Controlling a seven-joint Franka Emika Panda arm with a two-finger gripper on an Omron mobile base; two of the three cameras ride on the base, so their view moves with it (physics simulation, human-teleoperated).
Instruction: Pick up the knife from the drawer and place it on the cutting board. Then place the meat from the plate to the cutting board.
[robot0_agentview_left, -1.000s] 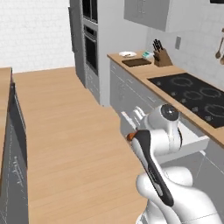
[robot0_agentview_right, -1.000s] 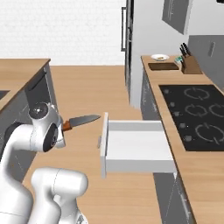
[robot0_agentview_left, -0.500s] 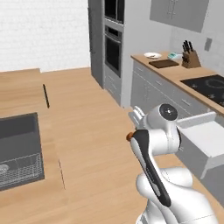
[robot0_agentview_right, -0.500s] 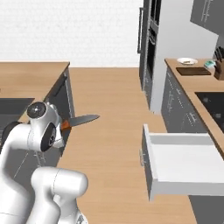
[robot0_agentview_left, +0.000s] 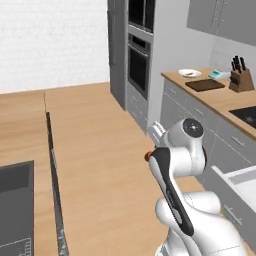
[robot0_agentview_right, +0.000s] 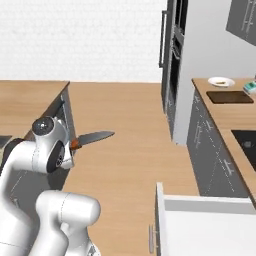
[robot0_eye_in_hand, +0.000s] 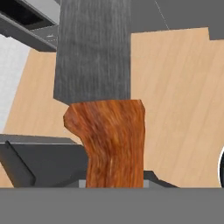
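Left and right base views: behind the arm, looking forward and down the kitchen aisle; both share the far counter with cutting board. Hand view: close along the knife, floor beyond.

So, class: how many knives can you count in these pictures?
4: one orange-handled knife held in the gripper, and three black handles in the knife block on the far counter. The block may hide more.
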